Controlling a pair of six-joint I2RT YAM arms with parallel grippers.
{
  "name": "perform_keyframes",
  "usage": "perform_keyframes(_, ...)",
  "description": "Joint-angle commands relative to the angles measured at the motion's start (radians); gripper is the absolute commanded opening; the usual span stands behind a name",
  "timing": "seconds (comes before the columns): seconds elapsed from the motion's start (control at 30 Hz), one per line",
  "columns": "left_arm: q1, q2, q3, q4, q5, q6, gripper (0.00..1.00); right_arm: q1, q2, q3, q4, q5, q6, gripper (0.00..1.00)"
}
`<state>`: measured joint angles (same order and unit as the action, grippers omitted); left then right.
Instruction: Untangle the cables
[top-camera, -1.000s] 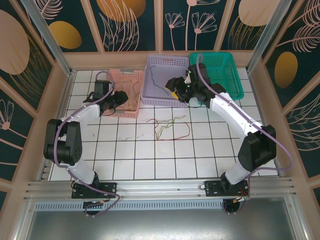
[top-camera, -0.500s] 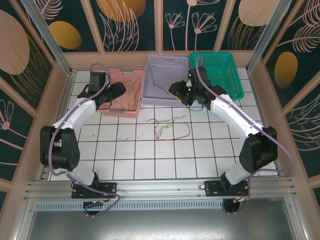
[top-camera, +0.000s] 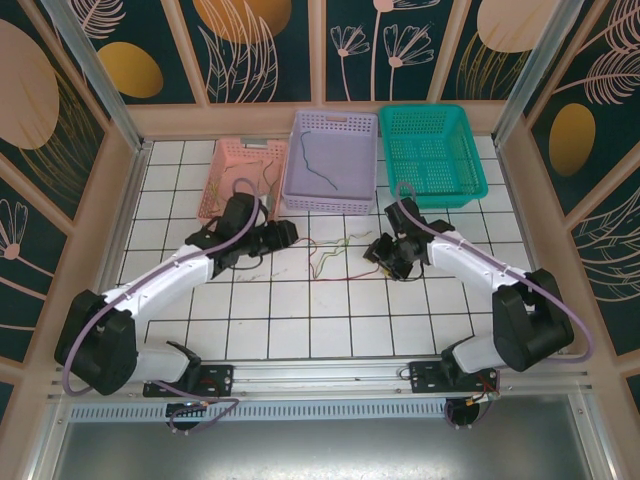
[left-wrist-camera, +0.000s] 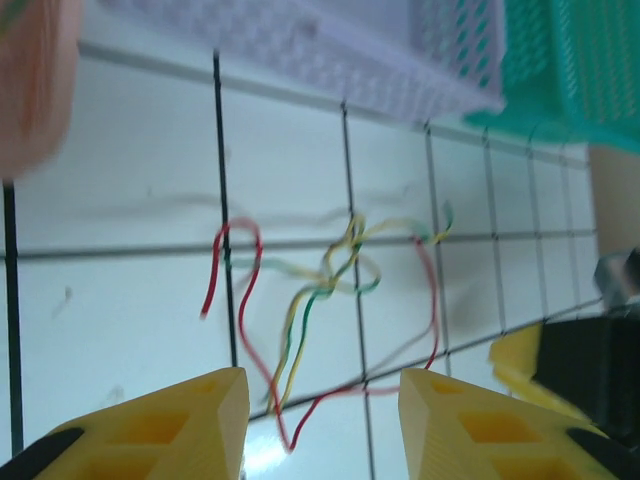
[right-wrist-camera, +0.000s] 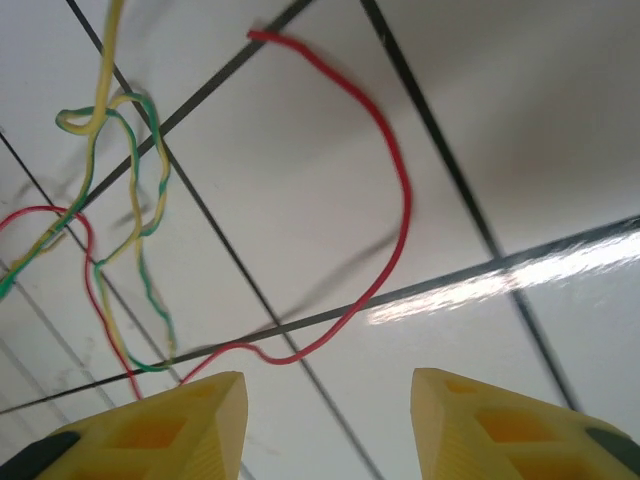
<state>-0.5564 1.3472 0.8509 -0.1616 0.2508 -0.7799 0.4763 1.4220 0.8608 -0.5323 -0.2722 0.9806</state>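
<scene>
A loose tangle of cables (top-camera: 338, 256) lies on the white tiles in the middle: a red one (left-wrist-camera: 432, 300), and a yellow and a green one (left-wrist-camera: 300, 322) twisted together. My left gripper (top-camera: 287, 235) hovers just left of the tangle, open, with nothing between its yellow fingers (left-wrist-camera: 180, 425). From the right, my right gripper (top-camera: 377, 250) faces the same tangle, also open and holding nothing. The red cable's loop (right-wrist-camera: 400, 200) and the yellow-green knot (right-wrist-camera: 135, 190) lie ahead of its jaws. A brown cable (top-camera: 264, 180) lies in the pink basket, a dark one (top-camera: 312, 165) in the lilac basket.
Three baskets stand in a row at the back: pink (top-camera: 222, 160), lilac (top-camera: 362, 170) and green (top-camera: 432, 150). Wooden walls close in the tiled floor. The right gripper's yellow finger (left-wrist-camera: 525, 362) shows at the right edge of the left wrist view.
Both arms have swung from the baskets to the tangle on the tiles: the left from the pink basket, the right from the lilac one.
</scene>
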Motion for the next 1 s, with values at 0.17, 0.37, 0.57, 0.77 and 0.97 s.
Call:
perform_keyframes(0.17,-0.133,0.100,0.018,0.089,-0.010,0.102,0.43,0.078,0.157,-0.023,0.218,-0.057,0.336,0.43)
perform_keyframes(0.37,-0.198,0.218,0.107,0.044,-0.067,0.179,0.47,0.077,0.210,-0.039,0.228,-0.024,0.410,0.42)
perform_keyframes(0.57,-0.238,0.353,0.231,-0.021,-0.129,0.257,0.51,0.050,0.235,-0.028,0.220,0.008,0.392,0.23)
perform_keyframes(0.77,-0.260,0.474,0.289,-0.090,-0.189,0.326,0.50,0.038,0.214,-0.006,0.178,0.025,0.356,0.15)
perform_keyframes(0.97,-0.269,0.475,0.280,-0.115,-0.275,0.338,0.56,0.029,0.204,-0.006,0.163,0.021,0.330,0.07)
